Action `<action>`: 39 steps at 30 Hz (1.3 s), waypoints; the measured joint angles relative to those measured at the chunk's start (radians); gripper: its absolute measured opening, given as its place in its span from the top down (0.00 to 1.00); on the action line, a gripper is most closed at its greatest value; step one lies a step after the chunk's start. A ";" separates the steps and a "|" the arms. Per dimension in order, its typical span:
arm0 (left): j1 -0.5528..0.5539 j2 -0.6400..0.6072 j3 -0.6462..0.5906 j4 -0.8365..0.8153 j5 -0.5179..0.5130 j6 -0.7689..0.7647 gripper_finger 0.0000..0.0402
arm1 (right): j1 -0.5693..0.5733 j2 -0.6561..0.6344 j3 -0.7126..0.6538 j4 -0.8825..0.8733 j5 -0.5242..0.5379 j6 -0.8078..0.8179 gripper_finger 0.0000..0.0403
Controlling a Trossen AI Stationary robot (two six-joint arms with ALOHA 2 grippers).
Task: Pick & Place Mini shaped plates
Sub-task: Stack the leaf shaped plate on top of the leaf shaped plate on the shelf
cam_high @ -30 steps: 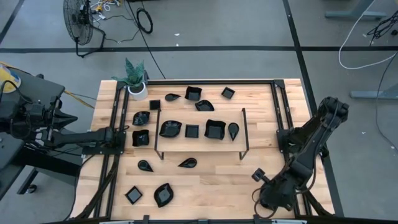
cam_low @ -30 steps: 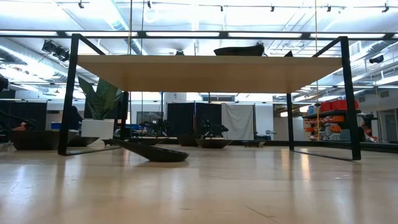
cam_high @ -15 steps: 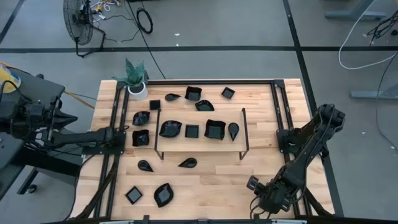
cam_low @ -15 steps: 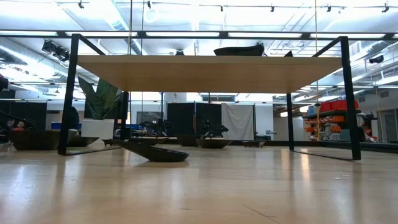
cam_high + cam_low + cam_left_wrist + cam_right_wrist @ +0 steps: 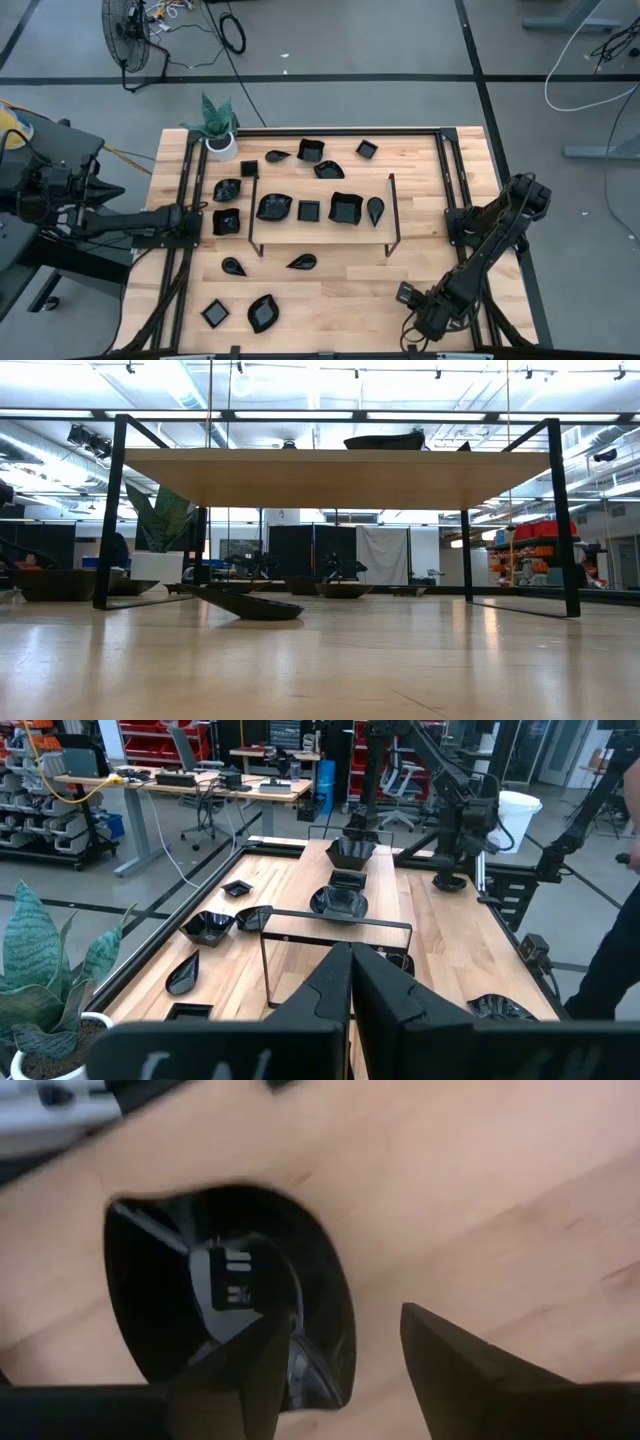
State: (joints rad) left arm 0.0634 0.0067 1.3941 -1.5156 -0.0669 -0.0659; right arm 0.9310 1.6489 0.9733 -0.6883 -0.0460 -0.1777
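Note:
Many small glossy black mini shaped plates lie on the wooden table, such as a leaf plate (image 5: 263, 312) and a square plate (image 5: 215, 313) near the front left. Several more sit on the raised shelf (image 5: 320, 232). My right gripper (image 5: 408, 296) is low at the near right, open, over one black plate (image 5: 200, 1310) that lies flat on the wood. One finger (image 5: 250, 1375) stands over the plate's rim, the other (image 5: 450, 1365) over bare wood. My left gripper (image 5: 350, 960) waits shut at the table's left side (image 5: 190, 222). My right gripper comes at the black plate from above. One fingertip (image 5: 262, 1365) overlaps the plate's rim (image 5: 335, 1320) in the right wrist view, but I cannot tell whether it touches. The plate rests flat on the table.
A white pot with a green plant (image 5: 218, 135) stands at the far left corner. Black rails (image 5: 180, 250) run along both table sides. Bare wood lies between the shelf and the near edge (image 5: 340, 295). A person stands beyond the table's end (image 5: 620, 950).
My right gripper has dropped lower over the near right of the table, and is still moving. The plates in view have stayed where they were.

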 joint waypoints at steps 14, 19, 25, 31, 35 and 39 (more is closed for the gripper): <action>0.000 0.000 0.000 0.000 0.000 0.000 0.95 | -0.004 0.000 -0.060 0.037 0.003 -0.015 0.52; 0.000 0.000 0.000 0.000 0.000 0.000 0.95 | -0.022 0.018 -0.060 0.050 -0.006 -0.002 0.55; 0.000 0.000 0.000 0.000 0.000 0.000 0.95 | -0.027 0.042 -0.060 0.041 -0.041 0.002 0.66; 0.000 0.000 0.000 0.000 0.000 0.000 0.95 | -0.027 0.042 -0.060 0.037 -0.042 0.036 0.78; 0.000 0.000 0.000 0.000 0.000 0.000 0.95 | -0.027 0.042 -0.060 0.037 -0.043 0.038 0.85; 0.000 0.000 0.000 0.000 0.000 0.000 0.95 | -0.027 0.041 -0.059 0.036 -0.044 0.038 0.89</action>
State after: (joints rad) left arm 0.0634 0.0067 1.3941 -1.5157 -0.0672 -0.0659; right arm 0.9043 1.6897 0.9138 -0.6521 -0.0902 -0.1394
